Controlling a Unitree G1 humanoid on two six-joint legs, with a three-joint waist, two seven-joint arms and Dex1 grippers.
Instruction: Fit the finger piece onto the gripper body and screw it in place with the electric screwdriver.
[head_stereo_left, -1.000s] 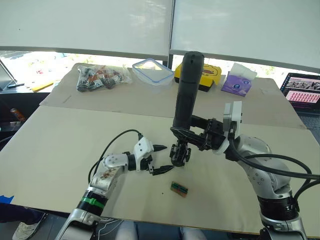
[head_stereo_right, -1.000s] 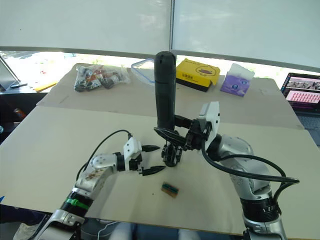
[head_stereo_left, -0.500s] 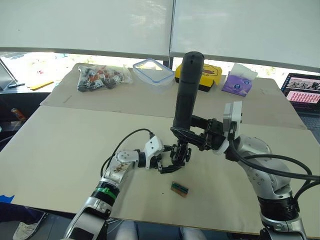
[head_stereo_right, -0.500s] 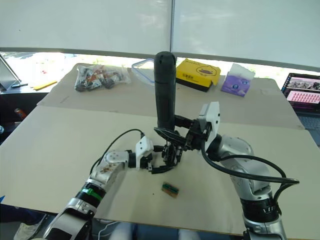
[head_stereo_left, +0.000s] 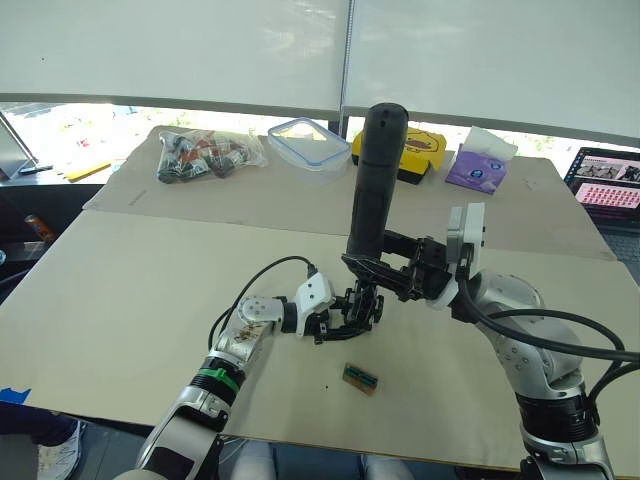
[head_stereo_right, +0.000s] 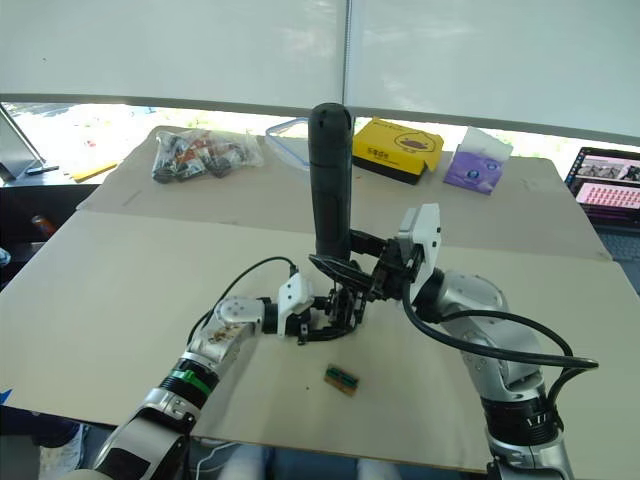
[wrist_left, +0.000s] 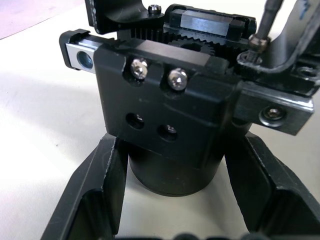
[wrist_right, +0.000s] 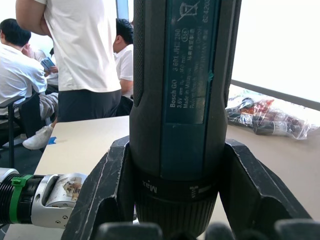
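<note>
- Standing on its round base on the beige table (head_stereo_left: 120, 300), just ahead of the robot at mid-table, the small chunky black gripper body (wrist_left: 172, 112) shows a toothed rack and 2 silver screw heads on its upper block, with 2 empty screw holes below them.
- The robot's left gripper (head_stereo_left: 338, 318) has its 2 black fingers (wrist_left: 87, 200) apart, 1 on each side of the round base; whether the pads touch it I cannot tell. The bracket looks meant to steady the body against the driver's push and twist.
- The long black cylindrical electric screwdriver (head_stereo_left: 370, 175) stands nearly upright, long axis vertical, rounded end up and bit end down over the body; its thin metal bit (wrist_left: 266, 20) comes down beside a screw head (wrist_left: 258, 43) on the body's top.
- The right gripper (wrist_right: 175, 220) is clamped around the driver's lower barrel, a low grip likely chosen to keep the tip steady.
- The finger piece cannot be told apart from the body here.
- A small green-and-brown block (head_stereo_left: 359, 378) lies near, toward the table's front edge.
</note>
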